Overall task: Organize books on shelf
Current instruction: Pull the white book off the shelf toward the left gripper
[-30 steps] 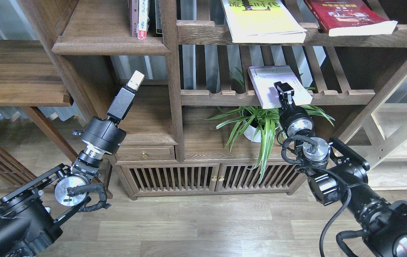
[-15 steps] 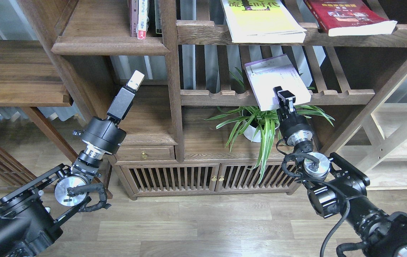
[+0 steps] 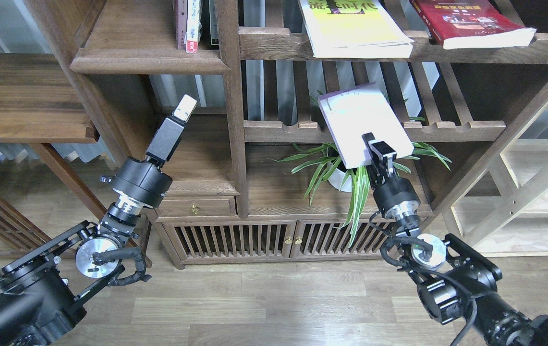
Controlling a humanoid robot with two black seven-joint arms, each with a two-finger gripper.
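Head view: right gripper [image 3: 378,150] pinches tilted pale lilac book [image 3: 362,122]; left gripper [image 3: 183,108] seemingly closed, empty.

Your right gripper [image 3: 380,150] is raised and clamped; your left gripper [image 3: 185,106] points up, jaw state unclear

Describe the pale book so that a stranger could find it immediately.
Look at the slatted shelf above the potted plant. The pale lilac book tilts off its front, gripped by the right end effector; the other big books lie flat on the shelf above.
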